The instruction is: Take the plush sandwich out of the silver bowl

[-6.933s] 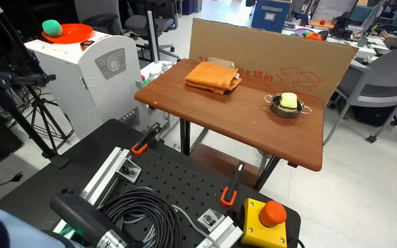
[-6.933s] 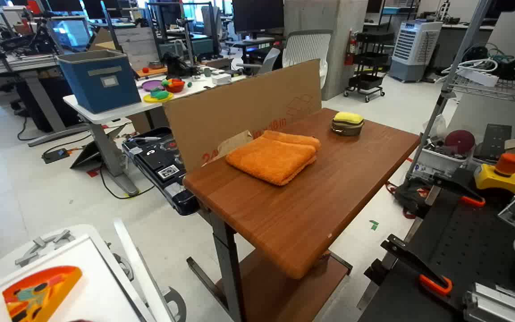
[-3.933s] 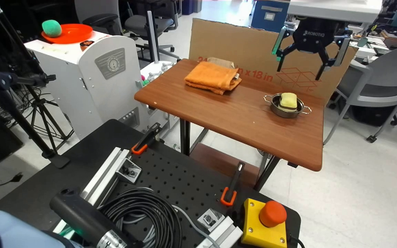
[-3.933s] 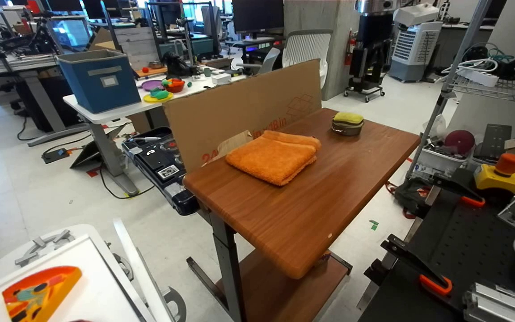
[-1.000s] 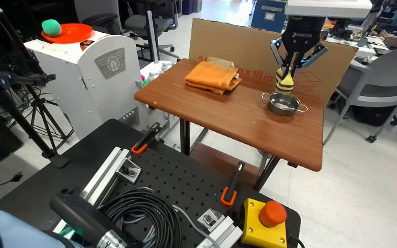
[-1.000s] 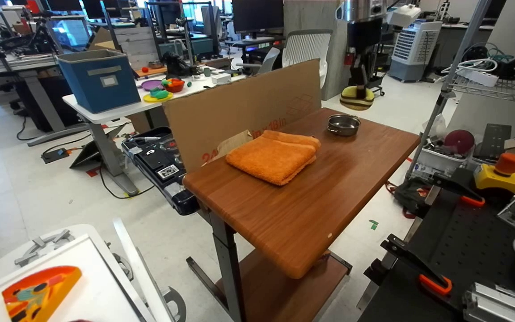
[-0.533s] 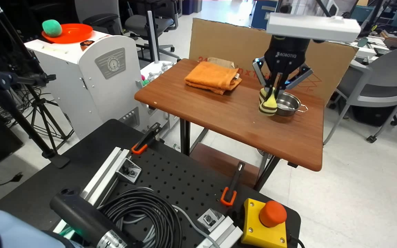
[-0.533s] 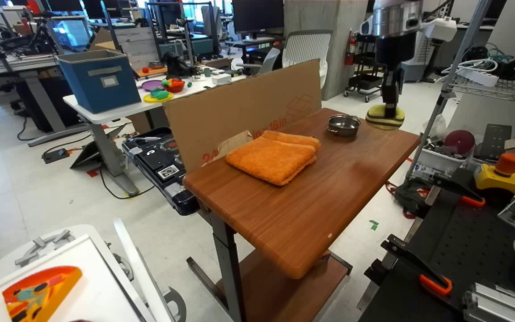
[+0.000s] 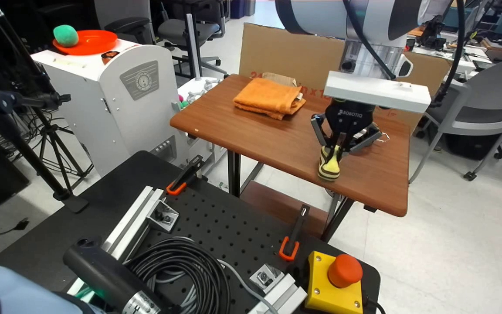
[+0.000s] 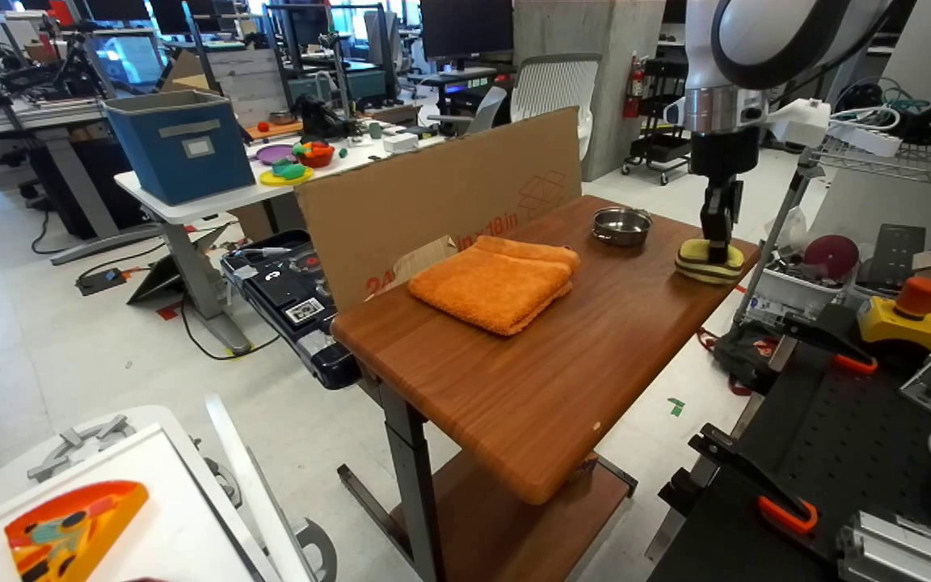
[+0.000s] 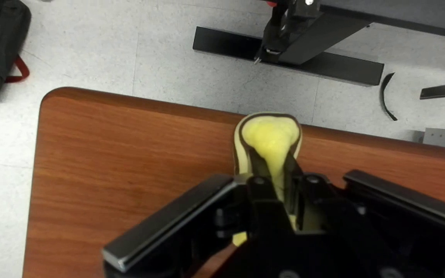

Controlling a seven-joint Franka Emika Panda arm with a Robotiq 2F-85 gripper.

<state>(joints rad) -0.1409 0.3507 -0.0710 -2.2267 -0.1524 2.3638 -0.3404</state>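
Two dark fingers (image 11: 259,166) of the robot's gripper (image 11: 276,168) pinch a plush sandwich (image 11: 270,133) across its middle, the pale yellow top bulging out beyond them as seen from the wrist. Dark brown and cream bands run around its sides (soft stuff, narrowed to a waist where the fingers press). The plush sandwich is out of the silver bowl (image 10: 621,226) and apart from it, down at the long edge of the wooden table (image 10: 587,347) that faces a black perforated bench (image 9: 233,231); whether its underside touches the wooden table cannot be told. The silver bowl stands upright on the same table, though the gripper hides most of it in an exterior view, leaving a wire handle (image 9: 383,137) in sight. Toward the table's opposite end lies a folded orange cloth (image 10: 494,283), near a cardboard panel (image 10: 433,194) with red print that stands along the other long side. A white-and-grey robot arm (image 10: 781,36) hangs over the scene, a white bar (image 9: 377,91) fixed across its wrist. Elsewhere in the room, a yellow box (image 9: 334,296) with a red-orange button (image 9: 345,270) sits at a corner of the black perforated bench, near a coil of black cable (image 9: 177,250). On a white cabinet (image 9: 111,109), a green ball (image 9: 66,35) rests at the rim of a red-orange plate (image 9: 100,42). Beyond the cardboard panel, a blue bin (image 10: 179,149) stands on a white table (image 10: 231,199).
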